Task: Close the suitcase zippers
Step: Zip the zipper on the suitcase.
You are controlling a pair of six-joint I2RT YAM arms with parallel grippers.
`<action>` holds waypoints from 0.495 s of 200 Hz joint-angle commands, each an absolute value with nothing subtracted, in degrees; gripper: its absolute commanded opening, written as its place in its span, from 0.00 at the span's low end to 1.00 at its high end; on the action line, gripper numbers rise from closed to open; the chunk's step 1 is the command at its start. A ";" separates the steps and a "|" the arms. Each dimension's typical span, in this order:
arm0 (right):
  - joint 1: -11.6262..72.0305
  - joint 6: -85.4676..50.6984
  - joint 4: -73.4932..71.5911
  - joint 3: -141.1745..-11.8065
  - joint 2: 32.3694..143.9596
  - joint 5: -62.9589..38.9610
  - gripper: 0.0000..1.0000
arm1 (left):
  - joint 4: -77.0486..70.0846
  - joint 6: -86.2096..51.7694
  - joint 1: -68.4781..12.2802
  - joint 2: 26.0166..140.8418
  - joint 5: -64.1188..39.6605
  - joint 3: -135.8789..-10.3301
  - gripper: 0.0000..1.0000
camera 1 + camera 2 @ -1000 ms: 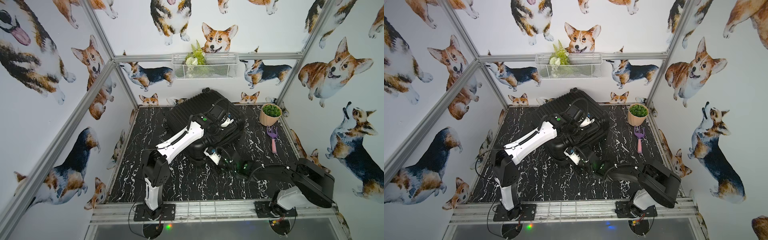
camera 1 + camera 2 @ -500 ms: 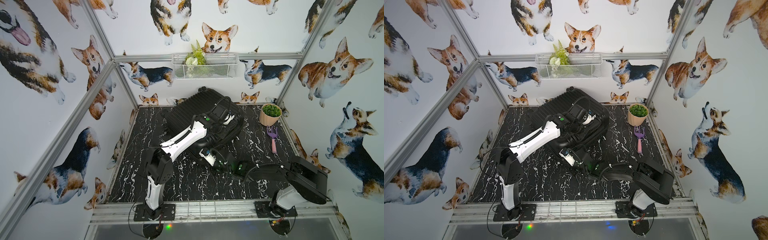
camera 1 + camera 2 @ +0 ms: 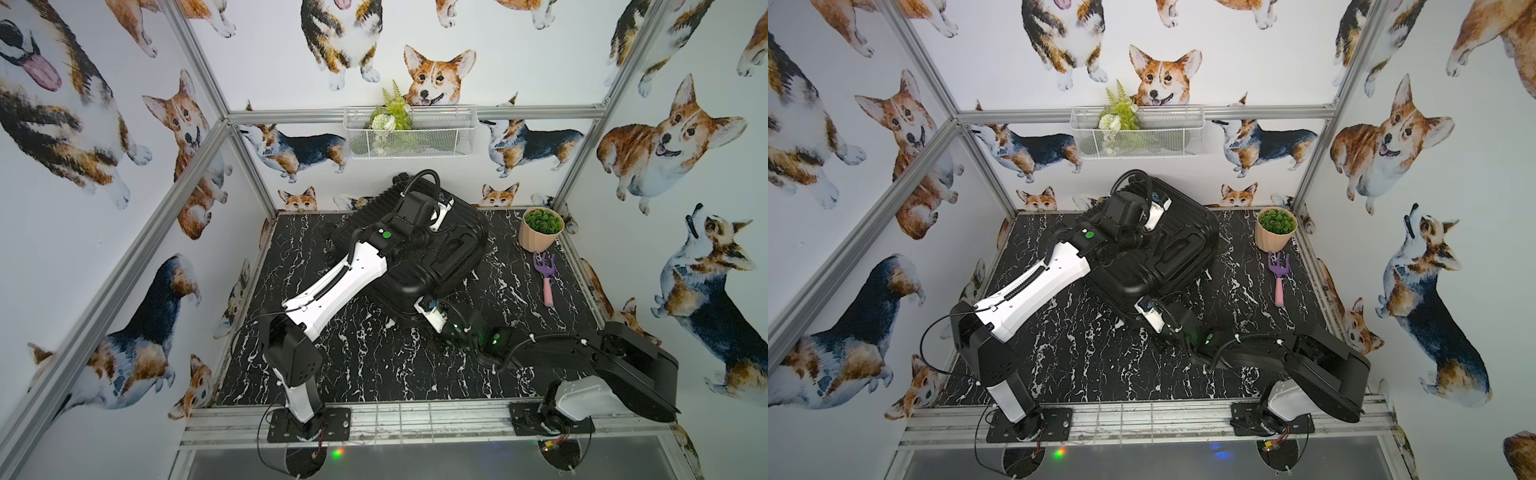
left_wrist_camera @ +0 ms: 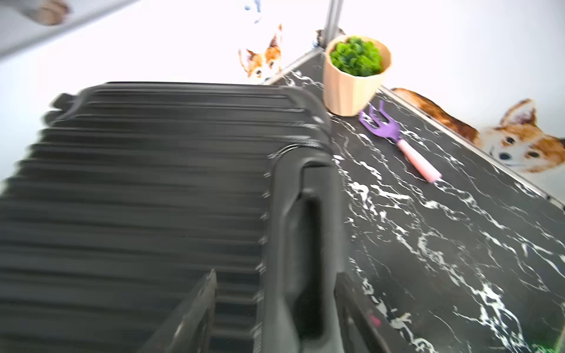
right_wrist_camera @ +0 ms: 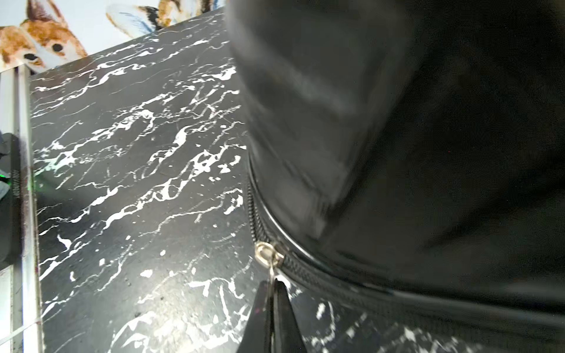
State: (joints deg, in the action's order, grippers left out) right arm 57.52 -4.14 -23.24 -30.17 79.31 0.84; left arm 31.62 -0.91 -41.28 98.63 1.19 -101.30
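The left claw (image 4: 275,276) is spread apart, one finger on each side of the moulded handle (image 4: 279,214). The black suitcase (image 3: 424,278) lies closed at the far middle of the desk (image 3: 353,361). At its near corner the right claw (image 5: 272,284) pinches the silver zip pull (image 5: 269,253). Next, I think, it must drag that pull along the zippers (image 5: 252,214).

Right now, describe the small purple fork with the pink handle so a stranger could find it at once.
Find the black ribbed hard-shell suitcase lying on the black white-veined marble tabletop. In the far corner on the robot's right stands a beige pot of green leaves. The purple pronged garden fork lies flat just nearer than it, the only pink-and-purple thing there.
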 commanded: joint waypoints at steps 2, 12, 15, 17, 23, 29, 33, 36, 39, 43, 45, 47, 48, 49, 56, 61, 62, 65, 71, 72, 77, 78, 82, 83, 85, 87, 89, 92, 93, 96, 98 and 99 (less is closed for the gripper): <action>55.16 -6.59 -23.51 -28.24 76.68 5.63 0.00 | 28.64 -4.02 -36.58 95.45 1.81 -97.70 0.64; 54.39 -6.66 -22.42 -27.69 75.61 6.83 0.00 | 28.14 -5.16 -34.44 92.70 2.96 -95.78 0.61; 54.14 -6.60 -22.08 -27.57 75.33 7.17 0.00 | 28.02 -5.45 -33.75 92.29 3.45 -95.26 0.60; 53.96 -6.62 -21.89 -27.46 75.08 7.35 0.00 | 27.92 -5.76 -33.33 92.00 3.78 -94.83 0.60; 53.41 -6.72 -21.27 -27.18 74.57 7.87 0.00 | 27.82 -6.50 -32.13 91.15 5.13 -93.74 0.60; 52.88 -7.03 -20.67 -26.95 73.98 8.49 0.00 | 27.63 -6.76 -31.00 90.42 5.68 -92.65 0.60; 52.47 -7.23 -20.27 -26.83 73.74 8.75 0.00 | 27.58 -6.77 -30.19 89.94 5.99 -92.01 0.60; 52.16 -7.47 -19.97 -26.74 73.54 8.82 0.00 | 27.46 -6.83 -29.67 89.54 6.32 -91.51 0.60; 51.86 -7.70 -19.70 -26.68 73.23 8.99 0.00 | 27.37 -7.01 -29.02 89.25 6.66 -91.08 0.60; 51.42 -7.93 -19.44 -26.56 72.91 9.17 0.00 | 27.28 -7.37 -28.22 88.89 7.10 -90.47 0.60; 51.14 -8.23 -19.23 -26.48 72.69 9.41 0.00 | 27.19 -7.62 -27.75 88.69 7.29 -90.16 0.60; 51.06 -8.33 -19.15 -26.47 72.60 9.54 0.00 | 27.17 -7.99 -27.28 88.51 7.47 -89.93 0.60; 50.97 -8.39 -19.02 -26.42 72.56 9.65 0.00 | 27.21 -8.13 -27.09 88.42 7.51 -89.75 0.60; 50.93 -8.46 -19.00 -26.39 72.44 9.70 0.00 | 27.18 -8.33 -26.77 88.33 7.58 -89.65 0.60; 50.32 -8.97 -18.46 -26.29 72.07 10.47 0.00 | 26.80 -9.29 -25.07 87.73 7.73 -88.69 0.59; 49.92 -9.17 -18.05 -26.25 71.78 10.74 0.00 | 26.52 -9.89 -23.72 87.40 7.73 -87.94 0.59; 49.88 -9.20 -17.95 -26.26 71.79 10.82 0.00 | 26.40 -10.05 -23.46 87.34 7.73 -87.79 0.59; 49.70 -9.37 -17.71 -26.28 71.66 11.04 0.00 | 26.10 -10.37 -22.71 87.14 7.73 -87.33 0.59; 49.37 -9.62 -17.16 -26.32 71.45 11.54 0.00 | 25.41 -10.98 -21.29 87.02 7.46 -86.50 0.59; 49.34 -9.69 -17.06 -26.35 71.41 11.66 0.00 | 25.36 -11.07 -21.02 87.01 7.42 -86.40 0.59; 49.17 -9.78 -16.65 -26.37 71.36 12.08 0.00 | 25.14 -11.60 -19.72 87.09 7.03 -86.00 0.59; 49.11 -9.77 -16.54 -26.41 71.32 12.15 0.00 | 25.09 -11.73 -19.40 87.09 6.99 -85.98 0.59; 49.02 -9.85 -16.36 -26.45 71.23 12.33 0.00 | 25.24 -12.08 -18.41 87.31 6.80 -85.96 0.59; 48.95 -9.89 -16.31 -26.45 71.21 12.45 0.00 | 25.37 -12.15 -18.13 87.38 6.74 -85.96 0.59; 48.89 -9.92 -16.14 -26.50 71.15 12.52 0.00 | 25.50 -12.33 -17.76 87.54 6.69 -86.02 0.59; 48.87 -10.04 -15.97 -26.55 71.12 12.71 0.00 | 25.58 -12.49 -17.25 87.72 6.66 -86.04 0.59; 48.80 -10.13 -15.79 -26.59 71.06 12.89 0.00 | 25.64 -12.55 -16.86 87.87 6.50 -86.15 0.59; 48.78 -10.23 -15.57 -26.63 71.05 13.18 0.00 | 25.79 -12.81 -16.13 88.15 6.31 -86.26 0.59; 48.78 -10.26 -15.48 -26.67 71.04 13.23 0.00 | 25.86 -12.82 -15.93 88.24 6.23 -86.33 0.59; 48.70 -10.37 -15.32 -26.71 71.00 13.45 0.00 | 25.99 -12.98 -15.25 88.55 6.05 -86.46 0.59; 48.63 -10.44 -15.10 -26.72 70.88 13.67 0.00 | 26.05 -13.18 -14.82 88.76 5.95 -86.55 0.59; 48.63 -10.44 -15.10 -26.72 70.88 13.67 0.00 | 26.12 -13.22 -14.62 88.85 5.83 -86.60 0.59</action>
State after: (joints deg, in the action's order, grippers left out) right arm 49.32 -7.99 -17.23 -26.30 71.40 8.03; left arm 27.83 -9.41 -19.20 87.59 6.31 -86.46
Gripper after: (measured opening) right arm 0.049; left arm 0.587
